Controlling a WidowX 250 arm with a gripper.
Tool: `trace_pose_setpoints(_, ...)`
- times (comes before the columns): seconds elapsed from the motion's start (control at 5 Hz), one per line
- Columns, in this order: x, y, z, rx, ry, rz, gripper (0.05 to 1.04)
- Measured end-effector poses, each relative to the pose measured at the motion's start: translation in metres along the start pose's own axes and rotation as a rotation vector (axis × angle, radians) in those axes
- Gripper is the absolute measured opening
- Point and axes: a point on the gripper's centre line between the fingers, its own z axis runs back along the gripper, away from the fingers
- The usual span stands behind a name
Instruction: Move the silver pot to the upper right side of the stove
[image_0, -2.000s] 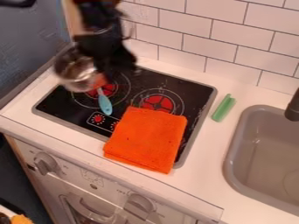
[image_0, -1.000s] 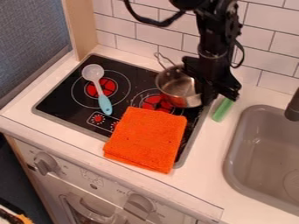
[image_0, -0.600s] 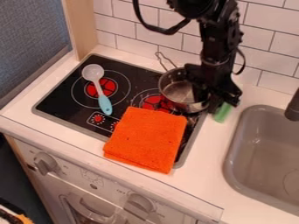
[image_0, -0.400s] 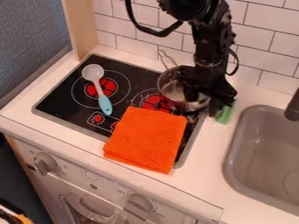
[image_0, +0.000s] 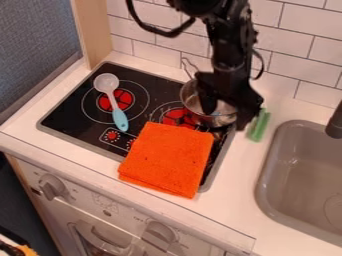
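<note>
- Spoon: rounded bowl, smooth blue handle, on the glossy black stove.
- Folded cloth: orange, textured.
- Silver pot: round, shiny metal, stove's upper right.
- Gripper: black, fingers spread astride pot's right rim.
- Green object: elongated, on counter.

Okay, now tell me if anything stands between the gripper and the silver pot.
Nothing visible does: the gripper is right at the silver pot. The orange cloth lies on the pot's near side, out of the way.

Bright light; soft shadows
</note>
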Motion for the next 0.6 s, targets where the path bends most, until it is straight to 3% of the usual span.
trace_pose_setpoints(0.2, 0.009, 0.001, 0.03, -0.024, -0.065, 0.02, 1.001)
trace_pose_setpoints(0.4, 0.002, 0.002, 0.061, -0.021, -0.122, 0.014, 1.001)
trace_pose_setpoints(0.6, -0.019, 0.006, 0.094, 0.028, -0.215, 0.038, 1.001)
